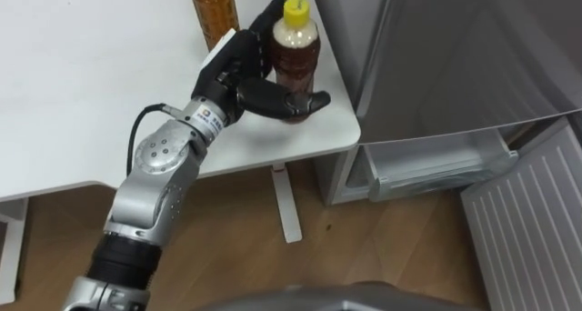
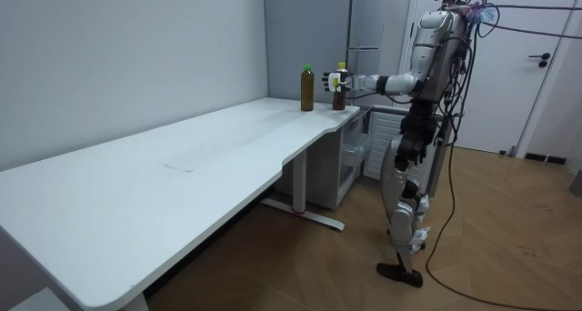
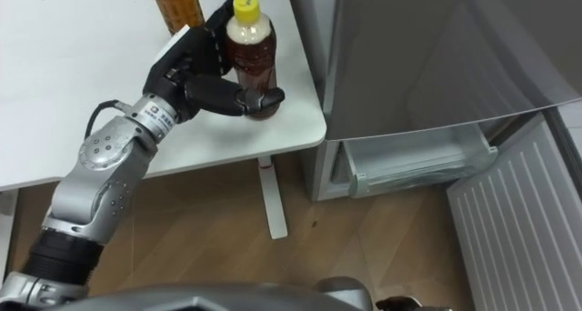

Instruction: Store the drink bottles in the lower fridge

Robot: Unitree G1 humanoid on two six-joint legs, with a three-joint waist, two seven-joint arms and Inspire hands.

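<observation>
The task is judged to be at an early stage: no drink is seen inside the fridge, and both bottles are at the counter [image 1: 82, 102]. The yellow-capped bottle [image 1: 296, 49] stands at the counter's near right corner, close to the edge, and is not yet grasped by the left hand [image 1: 235, 71], which is open around it and starting to close. The fingers are stretched out open behind it and the thumb is laid across its lower front. The base has not been lifted clear of the surface. The second bottle [image 1: 215, 5], filled with an amber drink, is left untouched just to the left of the first and slightly farther back.

The lower fridge [image 1: 435, 165] is found to the right of the counter with its door [image 1: 532, 225] swung open, so a pale, empty-looking compartment is exposed. In the room view the robot is seen standing by the counter's far end, beside the fridge, with its left arm stretched out to the bottles.

By this reading, the yellow-capped bottle remains to be grasped and carried down and right into the open compartment, and the same is then to be done with the second bottle.
</observation>
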